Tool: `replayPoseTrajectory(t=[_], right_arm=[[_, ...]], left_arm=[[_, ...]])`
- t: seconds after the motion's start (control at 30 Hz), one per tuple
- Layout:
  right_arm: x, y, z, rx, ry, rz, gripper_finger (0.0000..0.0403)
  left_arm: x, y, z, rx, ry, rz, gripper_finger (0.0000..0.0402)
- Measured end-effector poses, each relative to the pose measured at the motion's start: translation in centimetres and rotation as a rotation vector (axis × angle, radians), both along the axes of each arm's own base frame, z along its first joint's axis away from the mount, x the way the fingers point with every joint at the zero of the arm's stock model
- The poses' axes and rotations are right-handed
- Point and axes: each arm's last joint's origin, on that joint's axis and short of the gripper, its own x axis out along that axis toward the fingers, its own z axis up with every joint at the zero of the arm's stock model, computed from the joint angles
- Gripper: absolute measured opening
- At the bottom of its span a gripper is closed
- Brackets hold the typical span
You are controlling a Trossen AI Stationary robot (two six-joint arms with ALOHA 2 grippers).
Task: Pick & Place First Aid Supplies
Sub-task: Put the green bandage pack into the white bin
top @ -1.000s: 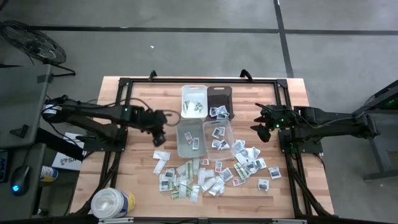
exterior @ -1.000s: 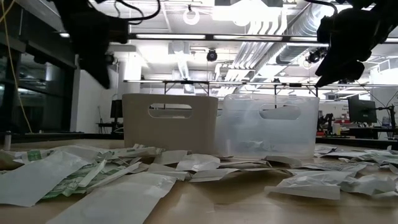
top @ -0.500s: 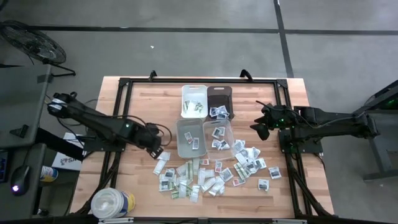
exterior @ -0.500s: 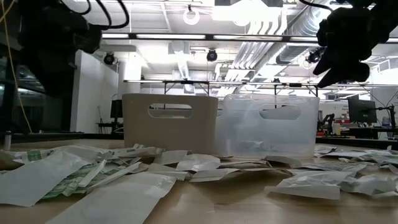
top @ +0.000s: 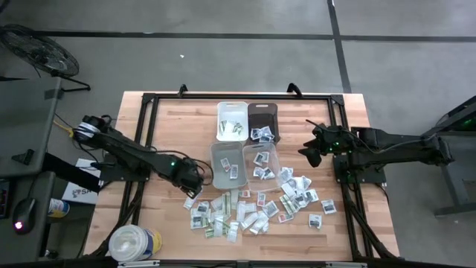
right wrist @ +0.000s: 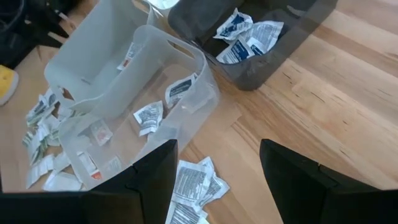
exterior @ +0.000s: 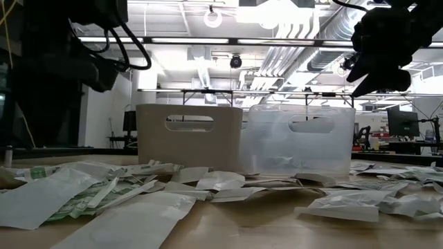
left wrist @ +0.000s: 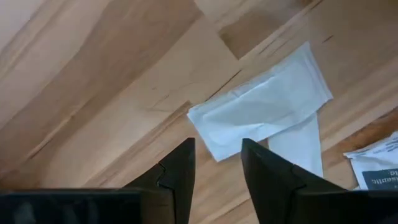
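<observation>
A wooden counter (top: pixel 163 119) seen from above, with two dark robot arms reaching in from either side.

At the counter's middle stand four small bins in a two-by-two block: a white bin (top: pixel 232 119), a dark bin (top: pixel 262 121), a grey bin (top: pixel 227 165) and a clear bin (top: pixel 261 161). Each already holds a few packets; the right wrist view shows printed ones lying in the clear bin and the dark bin. So sorting is under way, but only a small share looks done.

Most of the work remains. Dozens of packets (top: pixel 245 212) lie scattered loose on the counter in front of the bins, spreading toward the right arm's side. A big round tub (top: pixel 134 243) stands at the near left corner, apart from them.

The left end effector (top: pixel 192 181) is low over the left edge of the scatter. In its wrist view its two fingers (left wrist: pixel 180 171) are spread apart with nothing between them, poised just above a plain white packet (left wrist: pixel 261 115) lying flat on the wood, not yet touching it.

The right end effector (top: pixel 314 154) waits beside the clear bin, raised above the counter, fingers wide apart and empty.
</observation>
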Motion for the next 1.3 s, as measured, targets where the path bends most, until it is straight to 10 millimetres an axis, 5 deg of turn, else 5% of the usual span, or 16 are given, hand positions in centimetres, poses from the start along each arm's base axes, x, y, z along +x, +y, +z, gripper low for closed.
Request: replayPoseTrajectory(t=[0.73, 1.0, 1.3], right_arm=[[1.4, 0.0, -0.9, 0.016, 0.063, 0.062, 0.0222], [1.5, 0.0, -0.8, -0.016, 0.065, 0.093, 0.0222], [1.5, 0.0, -0.8, -0.035, 0.068, 0.111, 0.0222]], left_arm=[[0.8, -0.7, -5.1, -0.096, 0.128, -0.023, 0.0129], [0.7, -0.7, -5.5, -0.119, 0.15, -0.052, 0.0127], [0.5, -0.7, -5.5, -0.131, 0.166, -0.026, 0.005]])
